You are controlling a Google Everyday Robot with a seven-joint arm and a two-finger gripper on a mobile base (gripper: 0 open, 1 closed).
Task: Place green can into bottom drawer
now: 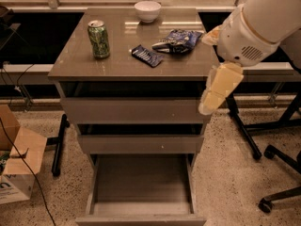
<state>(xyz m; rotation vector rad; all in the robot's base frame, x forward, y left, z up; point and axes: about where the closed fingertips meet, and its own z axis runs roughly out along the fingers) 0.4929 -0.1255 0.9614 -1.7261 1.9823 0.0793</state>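
The green can (99, 39) stands upright on the left part of the cabinet top (122, 67), silver top up. The bottom drawer (141, 178) is pulled out toward me and lies open with nothing in it. The two drawers above it are slightly open. My gripper (214, 95) hangs at the cabinet's right edge, higher than the cabinet top, under the big white arm housing (263, 22). It holds nothing and is far to the right of the can.
A white bowl (147, 11) sits at the back of the top. Two blue snack bags (146, 55) (181, 39) lie mid-top and right. A cardboard box (19, 159) is on the floor at left. Chair legs and castors (277, 173) stand at right.
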